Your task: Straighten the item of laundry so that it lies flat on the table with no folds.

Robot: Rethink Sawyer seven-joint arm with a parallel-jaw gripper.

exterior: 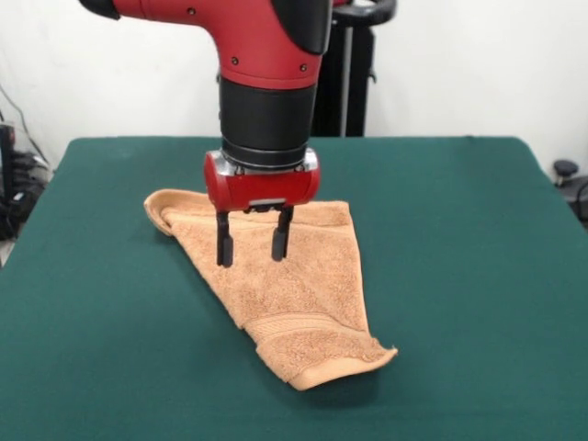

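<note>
- Front view: the orange-tan terry-cloth towel (pixel 289 280), folded to a triangle, lies mid-way on the dark green felt table (pixel 478 276).
- The red two-finger gripper (pixel 253 243) hovers above it, parted, holding nothing.
- The towel looks soft and light; I would pinch the near hemmed corner.

Lab, robot arm (pixel 257 55), green table (pixel 478 276)

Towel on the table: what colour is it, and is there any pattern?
Orange-tan terry towel, plain apart from a woven band near its hemmed near end; the front view shows it.
</note>
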